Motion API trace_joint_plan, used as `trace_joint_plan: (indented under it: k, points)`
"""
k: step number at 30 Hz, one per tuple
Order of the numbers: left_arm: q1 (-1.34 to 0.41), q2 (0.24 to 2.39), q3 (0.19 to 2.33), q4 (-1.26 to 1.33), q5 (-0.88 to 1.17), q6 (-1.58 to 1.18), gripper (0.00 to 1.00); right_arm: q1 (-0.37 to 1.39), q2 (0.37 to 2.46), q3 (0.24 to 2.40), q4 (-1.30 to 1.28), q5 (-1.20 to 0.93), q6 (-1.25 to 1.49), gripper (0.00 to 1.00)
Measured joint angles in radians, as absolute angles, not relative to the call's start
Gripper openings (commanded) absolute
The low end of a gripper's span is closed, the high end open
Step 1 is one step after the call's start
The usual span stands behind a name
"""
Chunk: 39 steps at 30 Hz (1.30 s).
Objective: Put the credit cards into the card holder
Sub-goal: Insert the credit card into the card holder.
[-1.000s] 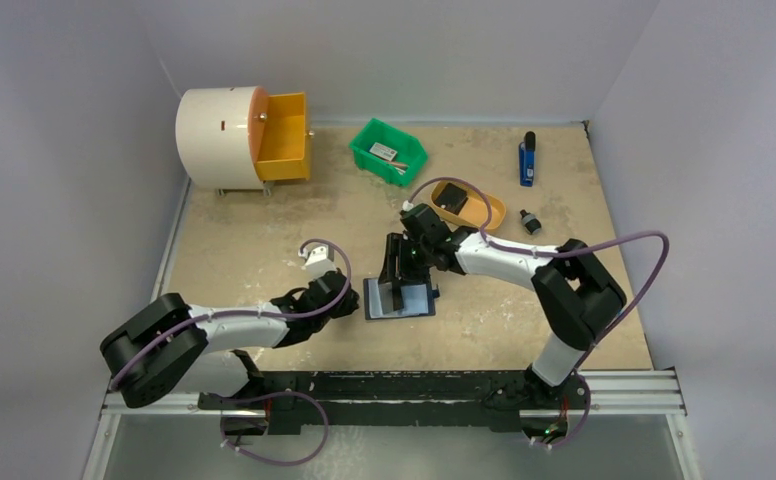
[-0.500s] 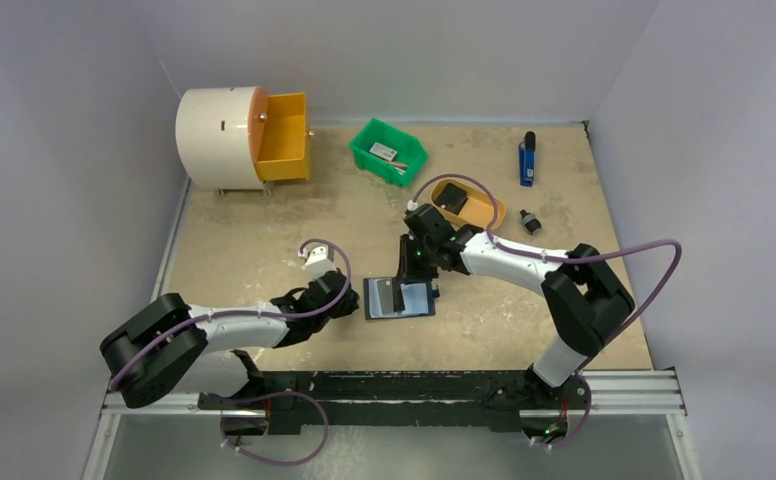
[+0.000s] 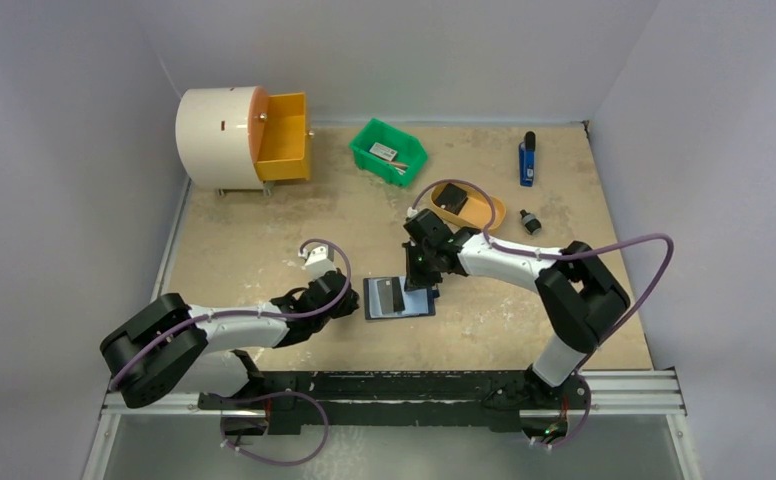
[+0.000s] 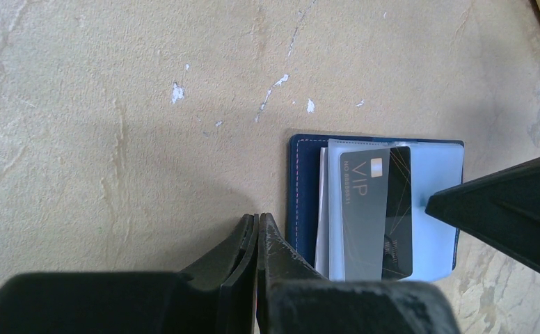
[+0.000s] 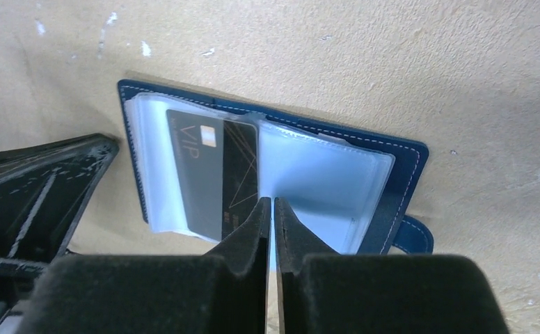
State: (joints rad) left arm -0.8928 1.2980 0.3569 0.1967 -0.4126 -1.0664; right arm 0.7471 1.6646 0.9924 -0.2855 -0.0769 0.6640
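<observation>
The navy card holder (image 3: pixel 400 298) lies open on the table, clear sleeves up. A dark credit card (image 5: pixel 204 174) marked VIP sits in a left sleeve; the same credit card (image 4: pixel 375 209) shows in the left wrist view. My right gripper (image 5: pixel 268 202) hovers over the holder's middle fold, jaws nearly touching, and I see nothing between them. My left gripper (image 4: pixel 258 217) is shut and empty, its tips at the card holder's (image 4: pixel 300 181) left edge. The snap tab (image 5: pixel 415 235) sticks out on the right.
A white drum with a yellow drawer (image 3: pixel 284 135) stands at the back left. Behind the holder are a green bin (image 3: pixel 388 150) and an orange dish (image 3: pixel 484 212) holding a black square piece. A blue-and-black stick tool (image 3: pixel 528 158) lies back right.
The right gripper's jaws have closed from wide open, and it has shifted slightly right over the holder. The sleeve that stood raised now lies flat. The left arm has not moved.
</observation>
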Motion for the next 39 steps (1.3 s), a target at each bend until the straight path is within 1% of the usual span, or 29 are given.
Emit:
trace_joint_plan:
  k: [5,39]
  points:
    - [-0.893,1.299,0.357,0.197,-0.413,-1.066,0.00,0.759,1.713,0.993,-0.284,-0.078,0.653,0.04]
    - [-0.893,1.333,0.363,0.244,-0.399,-1.063,0.00,0.835,1.757,1.033,-0.228,-0.174,0.656,0.02]
